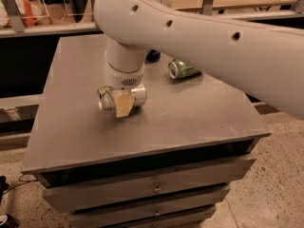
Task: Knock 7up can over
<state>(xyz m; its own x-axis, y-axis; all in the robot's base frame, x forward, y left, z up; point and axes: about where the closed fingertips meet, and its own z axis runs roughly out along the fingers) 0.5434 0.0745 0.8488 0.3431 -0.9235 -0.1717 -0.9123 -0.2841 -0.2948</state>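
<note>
You have the gripper (122,106) pointing straight down over the left-centre of the grey table (161,122), hanging from the round white wrist (124,72) at the end of the big white arm (209,37) that sweeps in from the upper right.

The 7up can (137,96) is directly under the wrist, lying on its side. Its length runs left to right, and its round end faces left and a little toward you. A tan part of the gripper crosses the front of the can at its middle and reaches down past the can's lower edge, so the gripper is set around the can rather than beside it. The far side of the can is hidden. You cannot tell whether the fingers are pinching the can or only standing loosely on either side of it. You also cannot tell whether the can rests on the tabletop or hangs just above it.

Well apart to the right, nearer the back edge, a green can (182,70) also lies on its side. A dark blue can (153,56) shows just behind the wrist, mostly hidden by the arm. Below the tabletop you see a stack of drawers (154,188).
</note>
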